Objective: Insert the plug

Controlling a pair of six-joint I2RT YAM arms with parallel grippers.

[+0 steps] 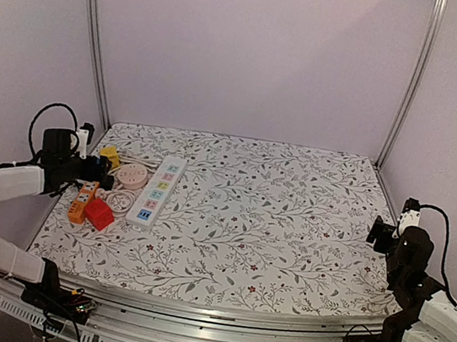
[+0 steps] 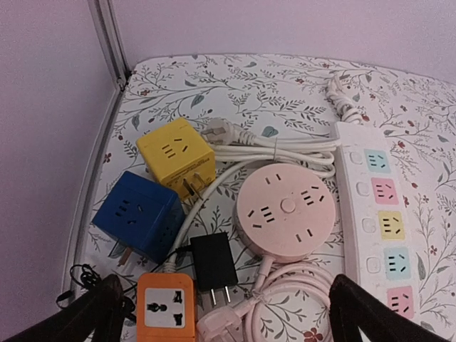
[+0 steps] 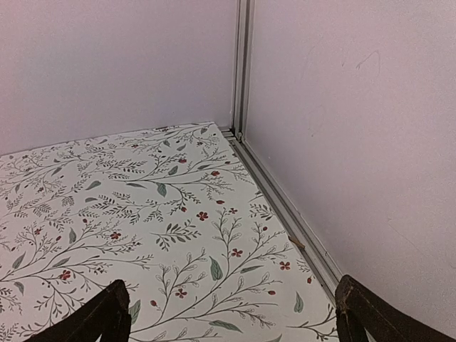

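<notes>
— What lies closest to our left gripper (image 1: 97,171)?
— Its jaws stand wide, holding nothing. Between the fingers we see an orange adapter (image 2: 165,308) and a pale pink plug (image 2: 224,320), with a black charger (image 2: 214,262) just behind them.
— And beyond that?
— A blue cube socket (image 2: 139,214) sits just beside a yellow cube socket (image 2: 174,153), and a round pink socket (image 2: 286,209) is to their right. The white plug (image 2: 217,130) lies loose on the table (image 1: 288,230) just past the yellow cube. The white power strip (image 2: 381,214) runs along the right.
— Our right gripper (image 3: 229,285)?
— Its jaws are wide too. It is at the table's right side, well apart from everything.
</notes>
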